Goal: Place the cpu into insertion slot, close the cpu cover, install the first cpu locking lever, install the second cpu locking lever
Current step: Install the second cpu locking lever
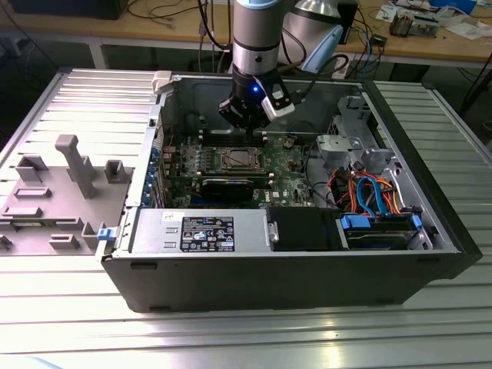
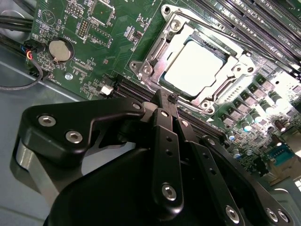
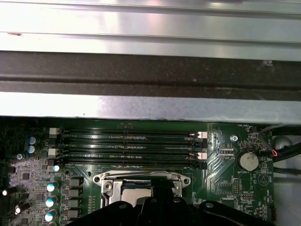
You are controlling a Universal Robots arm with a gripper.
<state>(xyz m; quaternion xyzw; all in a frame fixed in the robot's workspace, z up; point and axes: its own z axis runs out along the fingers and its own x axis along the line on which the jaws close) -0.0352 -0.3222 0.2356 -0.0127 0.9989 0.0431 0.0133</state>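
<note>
The open computer case (image 1: 307,254) filled the middle of the exterior view, lying on a ribbed metal table (image 1: 231,338). Inside it, the green motherboard (image 1: 288,165) sat in the centre of the frame. The robot arm (image 1: 257,38) came down from the top centre of the frame into the case.

The gripper (image 2: 173,100) hung above the board, just over the far edge of the insertion slot (image 2: 155,52). In the second wrist view its black fingers (image 2: 164,122) came together to one narrow tip in the middle of the frame, and nothing was between them, so I judged the claw clenched and empty. The tip seemed very near to the socket frame, but I could not tell if it touched it.

The cpu (image 2: 195,66) lay flat in the insertion slot, in the upper centre of the second wrist view, with its bright plain top facing up. The cpu cover (image 2: 221,92) was down around it as a silver frame, and the chip showed through its window. So the first two steps looked done.

A thin wire lever (image 2: 216,29) ran along the upper side of the socket in the second wrist view. I could not tell if it was hooked under its catch or only lying there. The levers therefore seemed to be the remaining work, or work in progress.

A round coin battery (image 2: 59,49) sat in the upper left of that view, well apart from the socket.
</note>
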